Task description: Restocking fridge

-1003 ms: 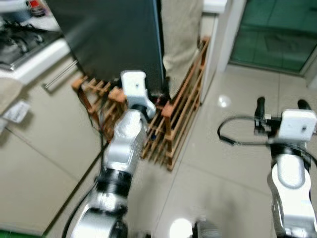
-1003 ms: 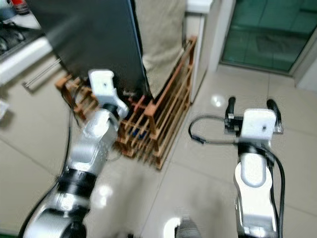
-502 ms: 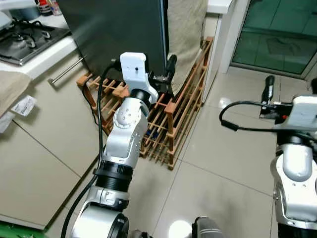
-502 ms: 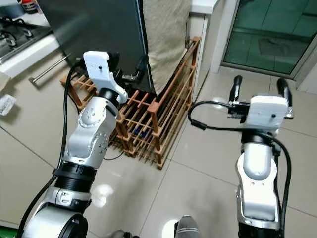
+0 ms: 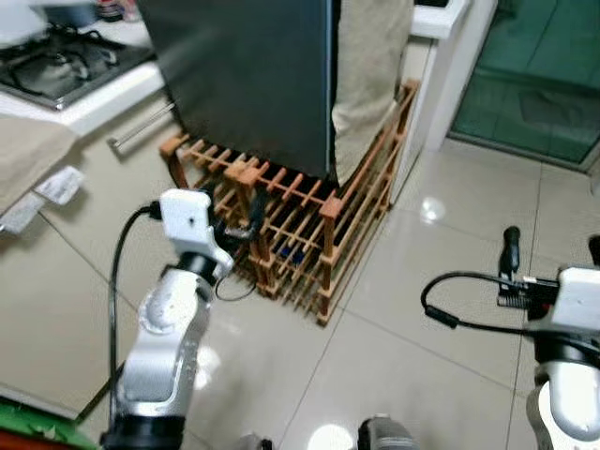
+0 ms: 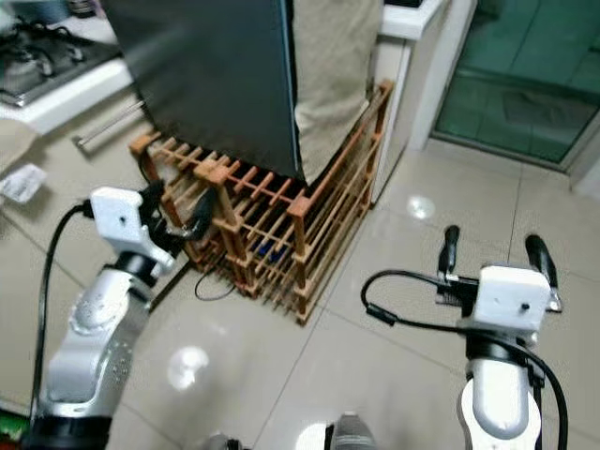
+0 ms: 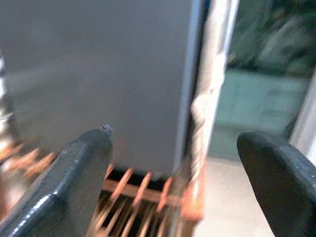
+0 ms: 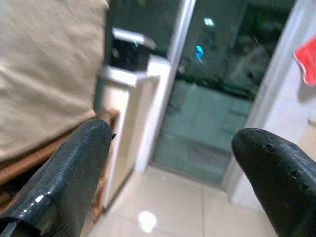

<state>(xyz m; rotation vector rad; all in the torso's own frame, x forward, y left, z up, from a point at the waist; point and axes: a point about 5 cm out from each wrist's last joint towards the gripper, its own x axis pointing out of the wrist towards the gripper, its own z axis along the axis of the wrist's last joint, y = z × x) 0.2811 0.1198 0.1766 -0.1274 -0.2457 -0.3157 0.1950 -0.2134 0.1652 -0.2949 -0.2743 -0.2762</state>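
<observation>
Nearest the camera, the right claw (image 6: 495, 255) hung over the glossy beige tiled floor (image 6: 375, 366), its two black fingers (image 8: 74, 173) spread apart and empty. The left claw (image 6: 178, 214) was raised at the front corner of the slatted orange-brown wooden rack (image 6: 272, 234), fingers (image 7: 69, 182) parted and holding nothing. On the rack stood the tall dark grey fridge (image 6: 216, 84), its door closed, with a beige cloth (image 6: 333, 66) hanging just beside it. To the robot's left lay a gas hob (image 5: 56, 66) on the pale desk (image 5: 103, 98). Farthest off was a green-tinted glass door (image 6: 525, 84).
</observation>
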